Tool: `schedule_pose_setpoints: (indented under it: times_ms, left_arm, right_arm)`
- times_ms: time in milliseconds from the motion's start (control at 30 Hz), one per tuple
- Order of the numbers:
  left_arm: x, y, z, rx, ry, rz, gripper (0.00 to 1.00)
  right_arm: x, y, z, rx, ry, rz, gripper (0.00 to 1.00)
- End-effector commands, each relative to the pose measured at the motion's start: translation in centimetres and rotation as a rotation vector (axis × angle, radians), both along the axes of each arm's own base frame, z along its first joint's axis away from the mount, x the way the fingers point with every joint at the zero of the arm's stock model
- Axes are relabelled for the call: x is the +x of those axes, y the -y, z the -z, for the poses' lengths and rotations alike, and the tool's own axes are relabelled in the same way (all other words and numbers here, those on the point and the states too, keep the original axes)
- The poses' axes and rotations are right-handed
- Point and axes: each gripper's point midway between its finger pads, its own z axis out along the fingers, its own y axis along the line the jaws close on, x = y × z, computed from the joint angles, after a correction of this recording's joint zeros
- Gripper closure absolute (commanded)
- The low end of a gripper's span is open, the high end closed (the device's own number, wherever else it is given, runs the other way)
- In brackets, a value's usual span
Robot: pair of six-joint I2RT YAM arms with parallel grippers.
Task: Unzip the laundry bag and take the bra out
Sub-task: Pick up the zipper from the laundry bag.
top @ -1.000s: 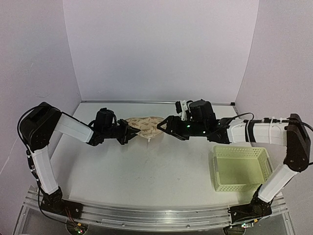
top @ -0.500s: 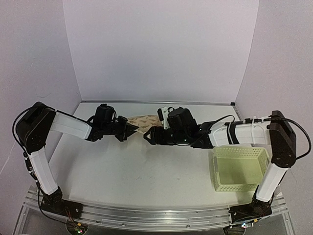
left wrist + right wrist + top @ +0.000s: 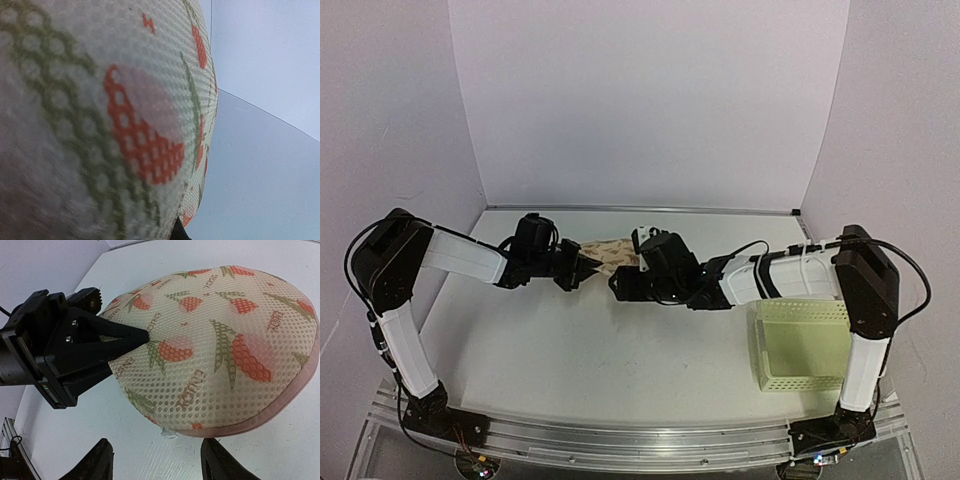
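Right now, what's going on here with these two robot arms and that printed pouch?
The left tool is shut on one end of the laundry bag. The right tool hovers open just short of the bag's pink zip edge, not touching it. The zip looks closed and no bra shows.
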Motion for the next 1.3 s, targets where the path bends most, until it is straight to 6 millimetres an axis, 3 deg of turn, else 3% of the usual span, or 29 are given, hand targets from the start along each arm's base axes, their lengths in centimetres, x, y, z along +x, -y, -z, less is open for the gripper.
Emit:
schedule_pose_setpoints:
  times_ms: [0,367,600,867,1000,1267]
  left_arm:
    - [1.2,0.6,-5.7,-0.072,0.137,0.004,1.00]
    - [1.2,0.7,-5.7,-0.070,0.136,0.005,1.00]
    - [1.2,0.7,-5.8,-0.069,0.136,0.009,1.00]
    - [1.0,0.6,-5.8,-0.067,0.138,0.013,1.00]
    - [0.9,0.7,-5.8,-0.067,0.142,0.018,1.00]
    - [0.9,0.9,-5.8,-0.064,0.149,0.035,1.00]
  right_arm:
    - [1.6,-1.4,-1.8,0.049,0.044,0.038,0.40]
    - [2.1,-2.3,-0.1,0.021,0.024,0.039,0.51]
    - [2.3,-2.1,0.0,0.009,0.028,0.051,0.61]
    - [2.5,-1.9,-0.1,-0.002,0.035,0.063,0.84]
    - [2.5,-1.5,-0.3,-0.010,0.041,0.074,1.00]
    - [1.8,-0.3,-0.4,-0.024,0.039,0.073,1.00]
